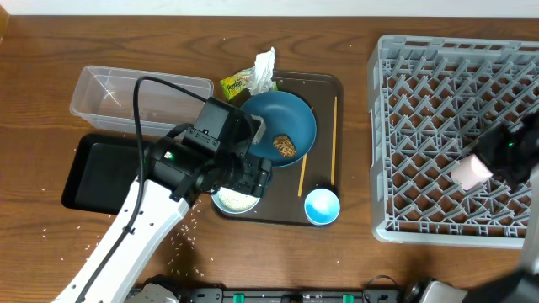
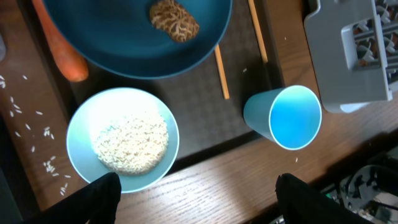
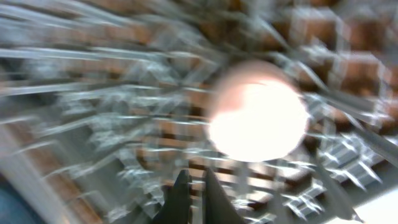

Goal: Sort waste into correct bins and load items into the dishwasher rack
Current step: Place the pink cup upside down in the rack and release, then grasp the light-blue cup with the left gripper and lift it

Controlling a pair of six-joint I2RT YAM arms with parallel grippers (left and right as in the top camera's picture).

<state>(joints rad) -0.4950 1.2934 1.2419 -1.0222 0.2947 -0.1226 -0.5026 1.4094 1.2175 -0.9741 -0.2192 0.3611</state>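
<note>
Black fingertips [image 2: 102,199] of the left gripper [image 2: 198,191] stand spread wide with nothing between them, poised above the near edge of the dark brown serving tray [image 2: 205,118]. The pale blue bowl [image 2: 78,134] lies just ahead of the left tip and the small blue cup [image 2: 283,117] just ahead of the right one. That span suits a grab at the bowl's rim, I judge. The bowl is heaped with white rice grains [image 2: 130,143], so it likely needs emptying before it goes in the rack, and loose grains already dot the wood beside it. Beyond sits the dark blue dish [image 2: 124,43] with the brown food lump [image 2: 174,18] inside, the orange carrot [image 2: 65,56] tucked against its left side and the chopsticks [image 2: 222,78] lying flat to its right. The tissue [image 1: 264,71] and snack wrapper [image 1: 234,86] wait at the tray's far edge, near the clear tub [image 1: 126,93] and black tray [image 1: 97,172]. Over the dishwasher rack [image 1: 455,126], the right gripper [image 3: 196,186] shows its fingers drawn nearly together, gripping nothing. The pink cup [image 3: 258,112] is beyond them among the pegs, though that view is badly smeared.
</note>
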